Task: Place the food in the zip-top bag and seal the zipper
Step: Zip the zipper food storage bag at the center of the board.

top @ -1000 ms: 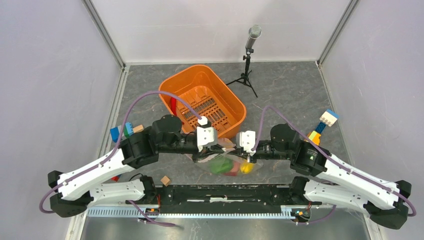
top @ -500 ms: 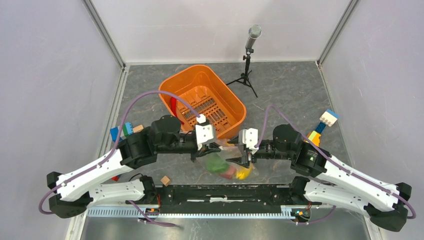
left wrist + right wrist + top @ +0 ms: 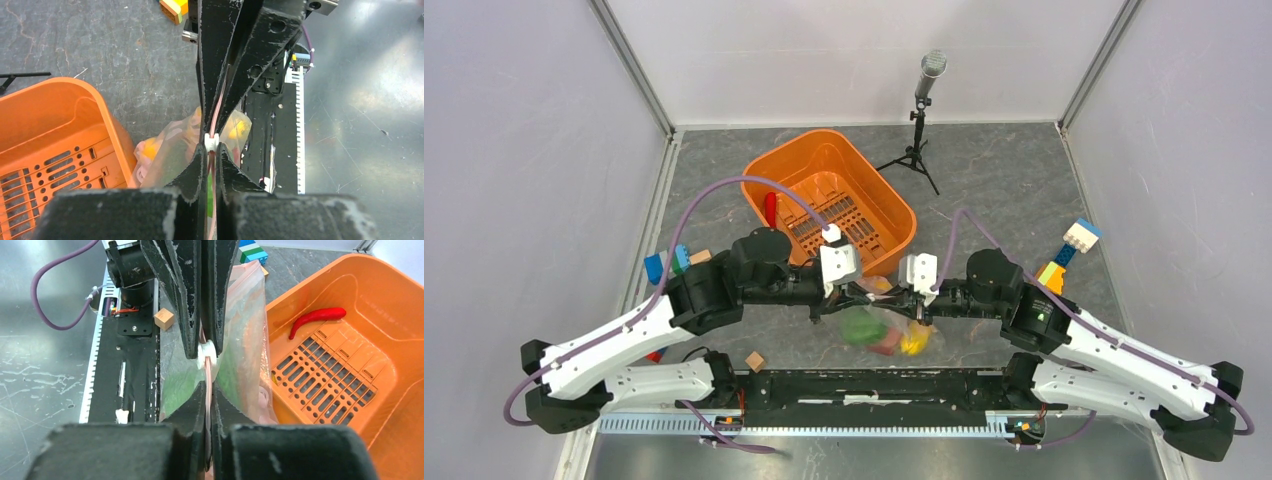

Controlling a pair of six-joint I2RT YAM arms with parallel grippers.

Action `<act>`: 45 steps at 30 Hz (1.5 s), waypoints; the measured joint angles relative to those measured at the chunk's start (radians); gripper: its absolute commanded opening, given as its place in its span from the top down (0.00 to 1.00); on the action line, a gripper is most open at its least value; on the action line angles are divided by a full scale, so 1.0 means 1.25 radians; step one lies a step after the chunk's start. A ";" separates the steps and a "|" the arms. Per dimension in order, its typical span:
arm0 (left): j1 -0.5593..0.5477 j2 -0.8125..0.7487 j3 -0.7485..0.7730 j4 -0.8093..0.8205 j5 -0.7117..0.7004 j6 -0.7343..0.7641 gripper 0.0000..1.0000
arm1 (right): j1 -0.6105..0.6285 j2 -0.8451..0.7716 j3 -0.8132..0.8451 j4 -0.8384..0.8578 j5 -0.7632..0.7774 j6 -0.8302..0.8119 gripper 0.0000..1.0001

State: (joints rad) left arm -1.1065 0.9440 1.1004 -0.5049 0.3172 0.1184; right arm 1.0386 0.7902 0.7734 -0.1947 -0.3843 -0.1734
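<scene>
The clear dotted zip-top bag (image 3: 879, 312) hangs between my two grippers above the table's near edge. Green (image 3: 859, 328), red (image 3: 886, 346) and yellow (image 3: 914, 340) food sits inside it. My left gripper (image 3: 861, 292) is shut on the bag's pink zipper (image 3: 218, 107), just behind a small white slider (image 3: 212, 142). My right gripper (image 3: 902, 298) faces it, also shut on the zipper (image 3: 206, 371), tips almost meeting the left's. In the wrist views my own gripper (image 3: 212, 151) (image 3: 206, 386) pinches the strip. A red chili pepper (image 3: 317, 317) lies in the orange basket (image 3: 876, 185).
A microphone on a small tripod (image 3: 919, 120) stands behind the basket. Building blocks lie at the left (image 3: 667, 262) and right (image 3: 1069, 250). A wooden cube (image 3: 754, 361) sits by the black base rail (image 3: 874, 385). Grey walls close in both sides.
The two grippers have stayed close together along the bag's top edge; the right closed on the strip. The bag with its food swung slightly.
</scene>
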 measured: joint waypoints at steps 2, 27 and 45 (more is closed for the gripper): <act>0.000 -0.007 0.000 -0.001 -0.003 0.000 0.98 | 0.000 -0.001 -0.001 0.008 0.012 0.006 1.00; -0.001 -0.212 -0.099 -0.071 -0.284 0.001 0.98 | 0.010 -0.212 -0.067 -0.013 0.500 0.069 1.00; 0.000 -0.230 -0.105 -0.085 -0.363 -0.014 0.00 | -0.001 -0.237 -0.064 -0.050 0.768 0.081 1.00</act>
State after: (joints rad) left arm -1.1069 0.6563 0.9695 -0.6106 -0.1368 0.1005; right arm 1.0374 0.4938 0.6930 -0.2569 0.5751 -0.0719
